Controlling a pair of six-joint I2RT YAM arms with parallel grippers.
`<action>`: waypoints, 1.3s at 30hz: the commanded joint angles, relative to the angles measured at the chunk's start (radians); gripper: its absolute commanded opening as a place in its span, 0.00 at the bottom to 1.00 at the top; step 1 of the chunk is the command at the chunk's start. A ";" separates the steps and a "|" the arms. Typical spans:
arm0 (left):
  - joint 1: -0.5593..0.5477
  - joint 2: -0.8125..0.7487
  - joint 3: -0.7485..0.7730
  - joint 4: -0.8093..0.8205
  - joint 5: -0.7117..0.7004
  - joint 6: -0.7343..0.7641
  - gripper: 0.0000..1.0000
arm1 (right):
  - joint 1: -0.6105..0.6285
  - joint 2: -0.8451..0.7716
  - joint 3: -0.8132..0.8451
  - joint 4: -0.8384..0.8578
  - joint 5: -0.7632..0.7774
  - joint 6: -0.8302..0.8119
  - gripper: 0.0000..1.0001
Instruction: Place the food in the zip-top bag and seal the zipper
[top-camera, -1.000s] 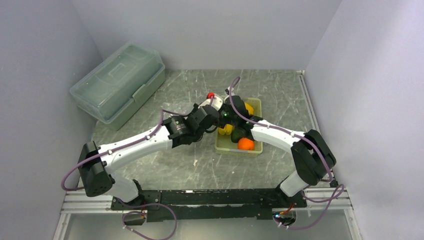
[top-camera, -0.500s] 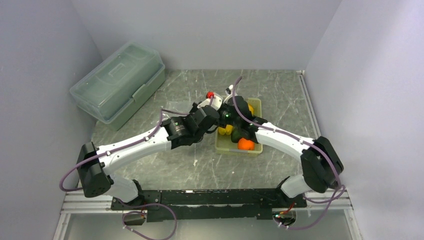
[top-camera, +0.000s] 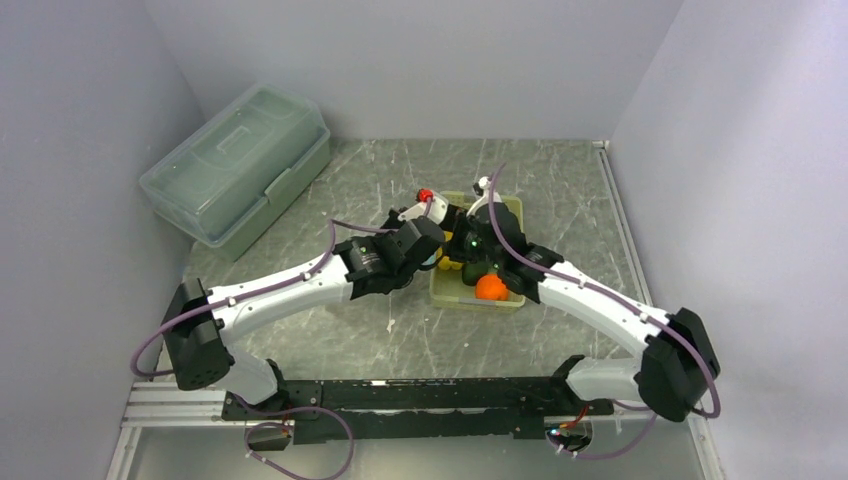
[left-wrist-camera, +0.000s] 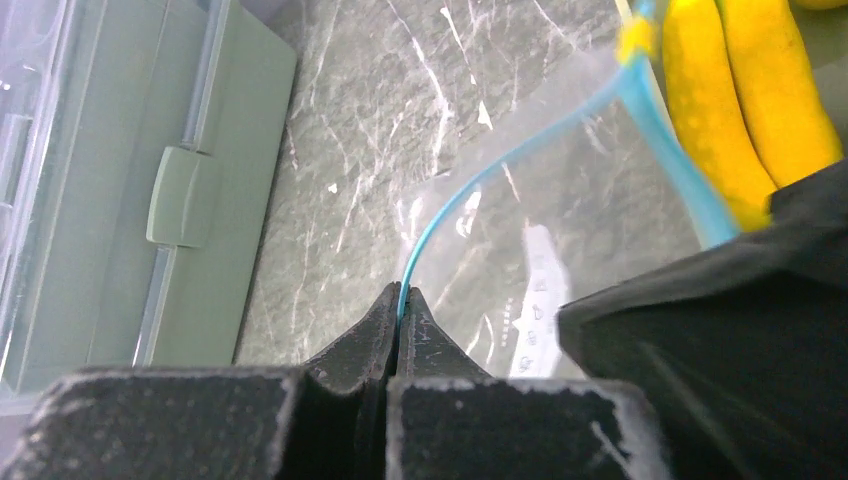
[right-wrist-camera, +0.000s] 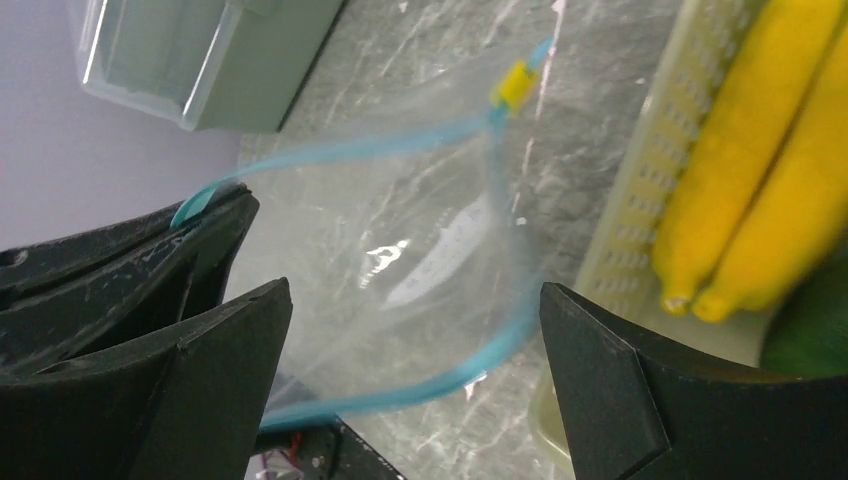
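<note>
My left gripper (left-wrist-camera: 403, 298) is shut on the teal-blue zipper (left-wrist-camera: 520, 150) of the clear zip-top bag (left-wrist-camera: 560, 230) and holds the mouth open above the table. My right gripper (right-wrist-camera: 415, 300) is open, its jaws on either side of the bag's mouth (right-wrist-camera: 400, 250), above the zipper's near strip (right-wrist-camera: 430, 388). A yellow slider (right-wrist-camera: 515, 85) sits at the zipper's far end. The food lies in the pale basket (top-camera: 481, 303): yellow bananas (right-wrist-camera: 760, 190), a dark green piece (right-wrist-camera: 812, 325) and an orange (top-camera: 490, 288). In the top view both grippers (top-camera: 432, 243) (top-camera: 468, 245) meet at the basket's left side.
A large translucent lidded storage box (top-camera: 240, 170) stands at the back left; it also shows in the left wrist view (left-wrist-camera: 110, 180). Grey walls close in the left, back and right. The marble table (top-camera: 330, 330) extends in front of the arms.
The right arm's elbow has swung out to the right and toward the near edge. The right gripper has shifted slightly right, to the basket's left side. The left gripper still grips the bag.
</note>
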 joint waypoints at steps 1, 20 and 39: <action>-0.003 -0.001 -0.009 0.029 -0.046 -0.002 0.00 | -0.005 -0.111 -0.013 -0.093 0.105 -0.087 1.00; -0.003 -0.019 -0.014 0.014 -0.026 -0.029 0.00 | -0.016 -0.291 -0.010 -0.523 0.303 -0.349 0.99; -0.003 -0.045 -0.036 0.031 0.005 -0.034 0.00 | -0.065 -0.111 -0.028 -0.615 0.359 -0.277 1.00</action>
